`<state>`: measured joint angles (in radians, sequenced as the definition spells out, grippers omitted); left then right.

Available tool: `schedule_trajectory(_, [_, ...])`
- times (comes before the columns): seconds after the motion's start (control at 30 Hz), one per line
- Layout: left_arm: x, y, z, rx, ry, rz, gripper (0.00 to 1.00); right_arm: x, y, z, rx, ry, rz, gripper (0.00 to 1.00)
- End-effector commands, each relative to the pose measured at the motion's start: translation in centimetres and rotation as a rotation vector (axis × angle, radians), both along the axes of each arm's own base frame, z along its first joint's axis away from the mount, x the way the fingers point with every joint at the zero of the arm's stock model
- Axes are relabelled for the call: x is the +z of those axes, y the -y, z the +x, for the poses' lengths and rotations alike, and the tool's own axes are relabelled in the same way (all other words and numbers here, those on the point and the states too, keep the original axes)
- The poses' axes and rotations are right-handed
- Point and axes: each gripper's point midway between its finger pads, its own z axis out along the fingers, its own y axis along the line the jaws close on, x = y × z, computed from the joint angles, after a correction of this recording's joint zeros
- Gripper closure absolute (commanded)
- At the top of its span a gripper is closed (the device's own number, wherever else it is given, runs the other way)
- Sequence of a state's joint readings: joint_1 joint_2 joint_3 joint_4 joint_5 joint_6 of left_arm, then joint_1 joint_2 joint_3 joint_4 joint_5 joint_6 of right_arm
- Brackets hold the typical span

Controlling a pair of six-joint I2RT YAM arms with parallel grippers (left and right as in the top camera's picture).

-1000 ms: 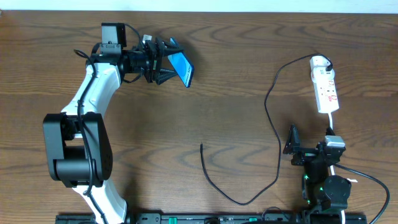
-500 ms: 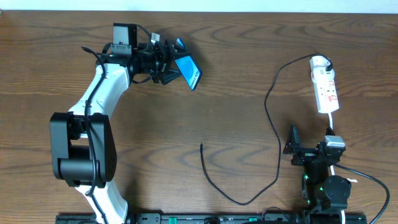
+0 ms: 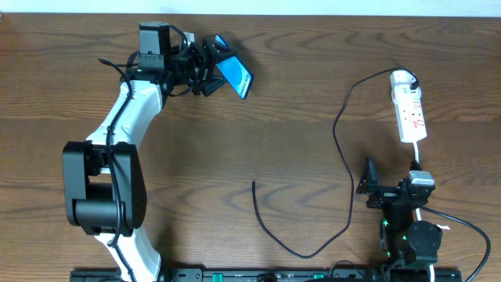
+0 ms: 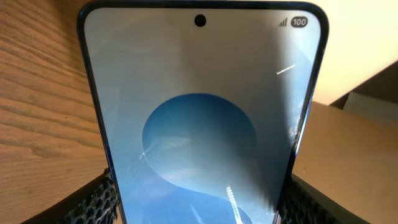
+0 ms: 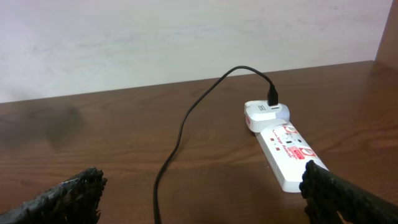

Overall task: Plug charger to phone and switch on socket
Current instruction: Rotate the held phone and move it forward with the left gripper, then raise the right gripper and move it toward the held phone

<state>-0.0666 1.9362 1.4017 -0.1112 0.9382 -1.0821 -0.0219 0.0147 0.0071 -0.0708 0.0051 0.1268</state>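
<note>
Across the brown wood-grain table (image 3: 258, 133), nothing lying on the surface has shifted over the last second. All change sits with the white-and-black left arm (image 3: 129, 110). We log that its wrist has swung the load first toward mid-table, then back up toward the far edge, with the tilt altered.

The black right arm (image 3: 403, 215) stays parked at the near edge. The right gripper (image 3: 366, 182) is spread wide with nothing between its jaws.

The white elongated power strip with red markings (image 3: 410, 110) lies at far right. We cannot read the position of its switches.

The left gripper (image 3: 213, 70) is clenched on the slim dark-framed smartphone with a bright blue screen (image 3: 233, 76), which appears lifted off the wood and tilted. From the left wrist view the screen fills the frame, and the black ribbed pads (image 4: 99, 199) press both long edges near the bottom.

The long thin black charger cable (image 3: 348, 164) runs from the strip's rounded end and loops round to mid-table. Its black plug (image 5: 272, 98) is already seated in a white block at the end of the strip. The small connector tip (image 3: 253, 183) lies free, well apart from the phone.

Our reading is that the phone is only being re-posed. Picking up the tip, mating it and switching on all remain to be done.
</note>
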Motion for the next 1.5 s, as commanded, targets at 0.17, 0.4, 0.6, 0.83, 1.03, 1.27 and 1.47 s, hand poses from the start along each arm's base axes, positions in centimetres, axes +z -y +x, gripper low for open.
schedule_trajectory(0.17, [1.4, -0.3, 0.2, 0.027, 0.01, -0.014, 0.93, -0.1, -0.1, 0.0, -0.002, -0.002, 0.014, 0.01])
schedule_trajectory(0.4, [1.4, -0.2, 0.1, 0.024, 0.01, -0.016, 0.93, 0.0, 0.4, 0.0, -0.026, 0.002, 0.011, 0.01])
schedule_trajectory(0.6, [1.4, -0.2, 0.1, 0.023, 0.01, -0.017, 0.93, 0.0, 0.3, 0.0, -0.025, 0.004, 0.012, 0.01])
schedule_trajectory(0.83, [1.5, -0.3, 0.2, 0.024, 0.012, -0.017, 0.93, 2.0, -3.0, -0.1, 0.169, 0.081, 0.042, 0.01])
schedule_trajectory(1.03, [1.6, -0.3, 0.3, 0.028, 0.012, -0.022, 0.93, 5.4, -3.8, -1.0, 0.219, 0.112, 0.084, 0.01])
schedule_trajectory(1.27, [1.6, -0.2, 0.3, 0.031, 0.006, -0.026, 0.92, 10.2, -4.7, -2.0, 0.269, 0.061, 0.073, 0.01])
schedule_trajectory(1.47, [1.8, -0.2, 0.3, 0.028, 0.007, -0.034, 0.92, 13.5, -7.1, -1.1, 0.408, -0.058, 0.138, 0.01])
